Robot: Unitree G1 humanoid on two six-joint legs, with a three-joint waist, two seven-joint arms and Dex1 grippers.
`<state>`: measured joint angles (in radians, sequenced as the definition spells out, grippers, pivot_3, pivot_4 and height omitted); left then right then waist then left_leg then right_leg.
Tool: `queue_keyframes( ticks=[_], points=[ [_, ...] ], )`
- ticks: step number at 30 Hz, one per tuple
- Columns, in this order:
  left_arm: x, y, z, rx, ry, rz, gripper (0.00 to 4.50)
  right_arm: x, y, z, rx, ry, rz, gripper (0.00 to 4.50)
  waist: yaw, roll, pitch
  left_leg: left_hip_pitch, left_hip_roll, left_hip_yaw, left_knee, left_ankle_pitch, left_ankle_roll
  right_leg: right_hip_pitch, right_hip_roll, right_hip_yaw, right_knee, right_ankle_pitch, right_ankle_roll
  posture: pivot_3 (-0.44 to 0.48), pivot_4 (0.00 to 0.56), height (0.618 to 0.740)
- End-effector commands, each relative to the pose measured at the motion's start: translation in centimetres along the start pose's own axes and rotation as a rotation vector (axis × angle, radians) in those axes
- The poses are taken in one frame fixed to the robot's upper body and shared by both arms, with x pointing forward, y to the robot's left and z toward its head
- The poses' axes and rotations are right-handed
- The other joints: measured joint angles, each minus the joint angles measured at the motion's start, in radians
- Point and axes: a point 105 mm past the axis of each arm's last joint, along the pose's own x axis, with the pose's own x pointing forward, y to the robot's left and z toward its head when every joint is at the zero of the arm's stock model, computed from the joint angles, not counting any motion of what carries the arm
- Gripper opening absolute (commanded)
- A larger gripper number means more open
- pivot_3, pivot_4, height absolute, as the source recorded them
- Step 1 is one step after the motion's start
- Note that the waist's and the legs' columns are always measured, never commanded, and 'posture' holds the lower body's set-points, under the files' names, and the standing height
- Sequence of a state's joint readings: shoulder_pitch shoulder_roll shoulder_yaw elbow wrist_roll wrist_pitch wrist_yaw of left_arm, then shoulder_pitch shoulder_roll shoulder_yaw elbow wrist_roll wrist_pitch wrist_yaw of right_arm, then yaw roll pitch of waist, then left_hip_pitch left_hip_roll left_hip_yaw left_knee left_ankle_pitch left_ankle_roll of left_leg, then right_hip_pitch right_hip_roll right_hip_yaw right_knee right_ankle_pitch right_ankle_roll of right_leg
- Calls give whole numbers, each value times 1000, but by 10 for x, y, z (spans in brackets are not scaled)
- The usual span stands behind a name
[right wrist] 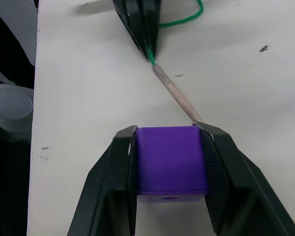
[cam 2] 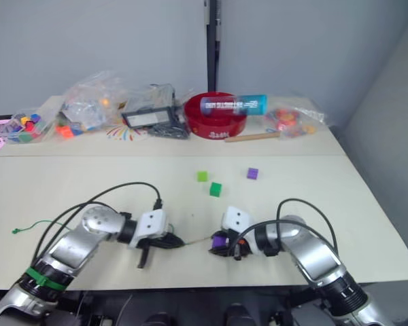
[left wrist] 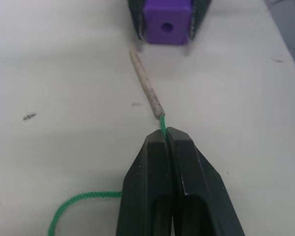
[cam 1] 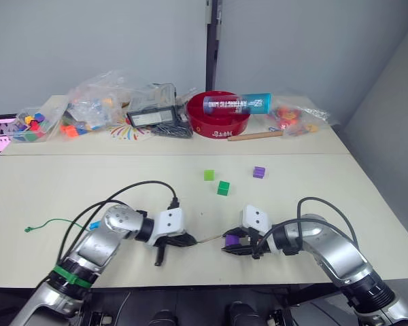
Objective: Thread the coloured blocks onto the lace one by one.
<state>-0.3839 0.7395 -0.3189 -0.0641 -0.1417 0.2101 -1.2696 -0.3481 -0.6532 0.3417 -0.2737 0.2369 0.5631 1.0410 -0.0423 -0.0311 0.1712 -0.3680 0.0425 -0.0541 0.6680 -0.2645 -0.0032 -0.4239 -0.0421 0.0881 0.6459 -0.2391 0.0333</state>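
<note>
So far I judge the threading barely started: my right gripper [right wrist: 169, 164] is clamped on a purple block [right wrist: 171, 160] with its hole facing the lace [left wrist: 86, 196], while my left gripper [left wrist: 166, 135] is pinched on the green string just behind the pale stiff tip [left wrist: 145, 81], which lies just beside that block rather than in the hole. Beyond the purple block, the light green block [cam 1: 209, 175], dark green block [cam 1: 223, 188] and second purple block [cam 1: 259, 172] wait loose, and a blue block [cam 1: 94, 225] sits over by my left arm, maybe already on the lace, though I cannot tell.
</note>
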Motion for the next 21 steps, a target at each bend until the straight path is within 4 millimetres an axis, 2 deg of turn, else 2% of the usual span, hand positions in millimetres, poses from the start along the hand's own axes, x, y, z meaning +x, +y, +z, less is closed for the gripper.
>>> queue_keyframes(
  ticks=[1,4,7,16,20,21],
  points=[
    [-16,-1,-10,19,40,1,22,-1,-1,0,-8,9,-7,1195,-1,0,0,0,0,0,0,0,0,0,0,0,0,0,0,0,150,731],
    [-19,-1,-16,18,62,13,22,1,0,1,-14,6,1,1195,0,0,0,0,0,0,0,0,0,0,0,0,0,0,0,0,150,731],
    [-18,0,-15,12,42,30,22,4,3,1,-27,7,20,1195,-2,0,0,0,0,0,0,0,0,0,0,0,0,0,0,0,150,731],
    [-17,0,-4,-5,-11,47,2815,15,3,-2,-70,33,73,1195,-9,0,0,1,1,0,0,0,0,0,1,0,1,0,0,0,150,731],
    [-9,2,-3,-15,-18,59,2815,16,-1,-4,-63,29,78,1195,-15,0,0,2,1,0,0,0,0,1,2,0,2,0,0,0,150,731],
    [-6,2,-3,-15,-19,62,2837,15,-2,-5,-60,28,78,1695,-16,0,0,2,1,0,0,0,0,1,2,0,2,0,0,0,150,731]
  ],
)
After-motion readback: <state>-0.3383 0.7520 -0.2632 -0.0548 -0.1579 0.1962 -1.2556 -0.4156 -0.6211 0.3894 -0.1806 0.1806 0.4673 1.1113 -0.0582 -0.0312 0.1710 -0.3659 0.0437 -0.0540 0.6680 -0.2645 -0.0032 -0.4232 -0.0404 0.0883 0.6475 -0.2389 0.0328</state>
